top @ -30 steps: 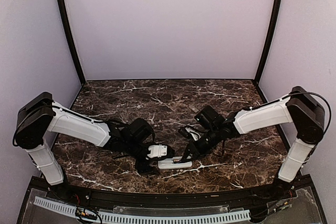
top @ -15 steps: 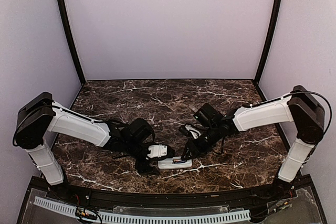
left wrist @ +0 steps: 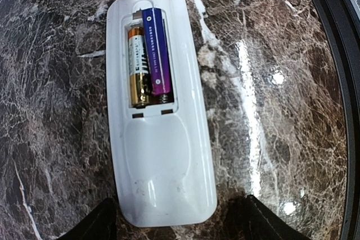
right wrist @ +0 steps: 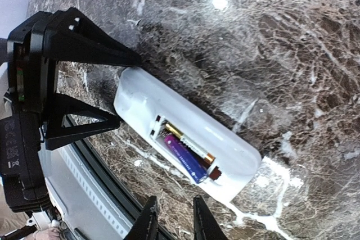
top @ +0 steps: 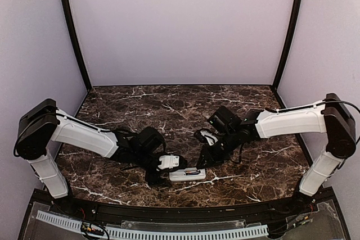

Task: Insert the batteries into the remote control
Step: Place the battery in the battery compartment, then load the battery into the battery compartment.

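Top external view places the small slim white plastic remote control [top: 188,175] flat on the dark brown marble-patterned bench [top: 169,111], at 6 o'clock and close to the near edge, with its long side running from 9 to 3 o'clock. The left end effector [top: 167,173] sits at the remote control's 9 o'clock end. The right end effector [top: 201,162] hangs just off the remote control towards 1 o'clock.

Left wrist view shows the remote control [left wrist: 163,172] lying back-up with its battery bay uncovered. Two cells lie side by side in the bay: a gold-and-black cylindrical battery [left wrist: 136,66] on the 9 o'clock side and a blue-to-purple cylindrical battery [left wrist: 154,54] on the 3 o'clock side. The purple cell's far end reaches beyond the gold cell's; whether it is fully seated cannot be told. The left end effector [left wrist: 180,220] is spread wide and straddles the remote control's near end. One black finger is close against the edge and the other stands a little apart from it.

Right wrist view shows the right end effector [right wrist: 174,220] nearly pressed together. Only a narrow gap separates its fingers and nothing is pinched in it. It hovers near the remote control's [right wrist: 140,96] long edge, beside the bay.
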Robot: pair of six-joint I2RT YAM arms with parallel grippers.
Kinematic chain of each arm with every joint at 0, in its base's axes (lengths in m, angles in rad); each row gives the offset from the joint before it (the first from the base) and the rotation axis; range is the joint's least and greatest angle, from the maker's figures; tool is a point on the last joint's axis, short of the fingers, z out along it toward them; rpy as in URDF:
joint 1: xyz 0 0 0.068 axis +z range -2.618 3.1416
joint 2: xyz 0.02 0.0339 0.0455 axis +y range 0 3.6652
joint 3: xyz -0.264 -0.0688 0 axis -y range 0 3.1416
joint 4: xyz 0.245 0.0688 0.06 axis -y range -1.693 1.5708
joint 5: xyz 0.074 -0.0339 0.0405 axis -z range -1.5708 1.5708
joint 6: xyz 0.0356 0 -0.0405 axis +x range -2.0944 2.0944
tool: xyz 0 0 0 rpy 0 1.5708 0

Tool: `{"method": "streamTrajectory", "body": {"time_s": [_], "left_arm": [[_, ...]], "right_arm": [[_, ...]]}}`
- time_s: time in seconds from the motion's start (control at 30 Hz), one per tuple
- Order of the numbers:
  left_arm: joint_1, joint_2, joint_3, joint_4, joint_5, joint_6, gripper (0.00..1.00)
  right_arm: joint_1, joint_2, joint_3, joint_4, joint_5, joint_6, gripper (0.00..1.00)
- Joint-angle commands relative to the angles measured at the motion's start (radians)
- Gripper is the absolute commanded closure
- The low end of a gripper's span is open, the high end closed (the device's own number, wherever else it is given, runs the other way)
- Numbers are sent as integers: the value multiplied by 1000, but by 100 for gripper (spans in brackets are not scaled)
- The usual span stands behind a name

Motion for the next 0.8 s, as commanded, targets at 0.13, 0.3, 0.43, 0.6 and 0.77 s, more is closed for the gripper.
{"method": "streamTrajectory", "body": {"time_s": [0.13, 0.3, 0.43, 0.6, 0.77], "left_arm": [[-6, -29, -24, 12, -7, 10, 26], [-7, -29, -24, 10, -7, 11, 27], [-9, -28, -23, 8, -7, 13, 27], [-11, -26, -22, 7, -7, 14, 28], [-10, -26, -21, 6, -8, 15, 28]], "right_arm": [[29, 19, -9, 18, 39, 128, 83], [29, 23, 2, 7, 67, 138, 83], [33, 56, 6, 13, 60, 139, 85], [33, 67, 0, 30, 59, 139, 88], [35, 84, -1, 52, 37, 137, 94]]}}
